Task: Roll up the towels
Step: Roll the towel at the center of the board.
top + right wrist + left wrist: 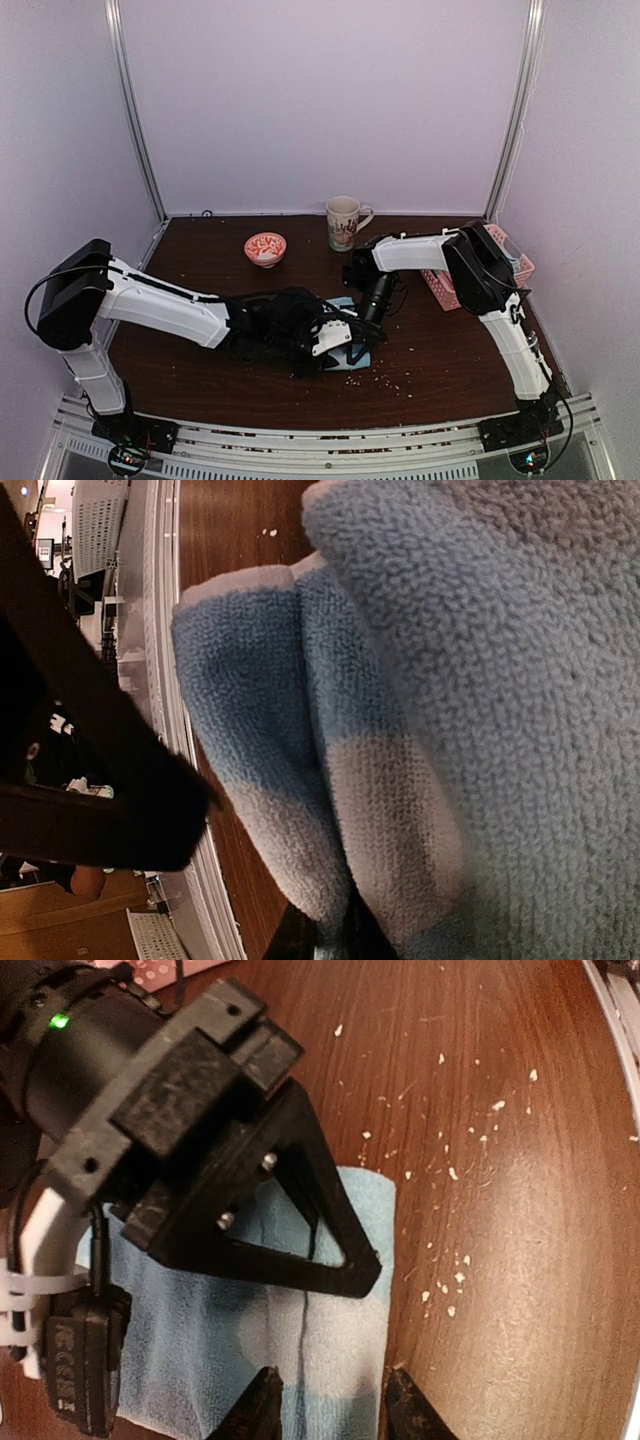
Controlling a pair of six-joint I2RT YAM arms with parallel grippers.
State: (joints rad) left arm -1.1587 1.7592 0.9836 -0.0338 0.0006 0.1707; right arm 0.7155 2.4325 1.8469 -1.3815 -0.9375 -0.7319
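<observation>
Claw on the left (335, 1407): low, fingers apart, gripping nothing, towel edge between them | light blue towel (345, 1210): lies mid table (500, 1210), under both claws | claw on the right (370, 320): tip down on the towel, nearly closed, pinching it

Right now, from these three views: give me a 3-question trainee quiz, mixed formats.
1. True or false: the left tool and right tool are both at the light blue cloth towel.
2. Which sits at the right edge of the dark wooden table? A) cream ceramic mug B) red-patterned bowl C) pink plastic lattice basket
3. What litters the table beside the towel?
Key: 1 true; 2 C; 3 small pale specks.
</observation>
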